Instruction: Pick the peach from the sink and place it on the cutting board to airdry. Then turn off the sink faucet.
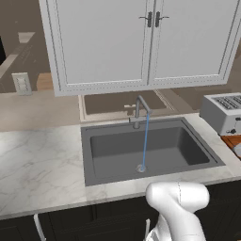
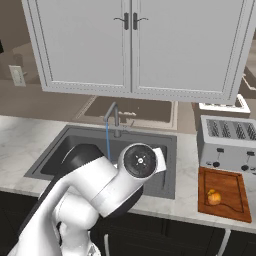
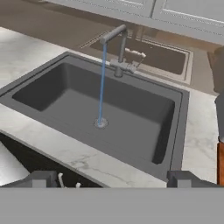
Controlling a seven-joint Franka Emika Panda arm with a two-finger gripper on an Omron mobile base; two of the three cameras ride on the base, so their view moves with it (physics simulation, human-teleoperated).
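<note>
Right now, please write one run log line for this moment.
peach: on cutting board | sink: no fruit | sink faucet: running | gripper: open, holding nothing

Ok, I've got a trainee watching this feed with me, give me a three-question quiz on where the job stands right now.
1. True or false: the peach lies on the cutting board.
2. Water runs from the sink faucet onto: A) the drain B) the toaster C) the counter.
3. Fill in: the sink basin holds no ____.

Key: 1 true; 2 A; 3 fruit.
</note>
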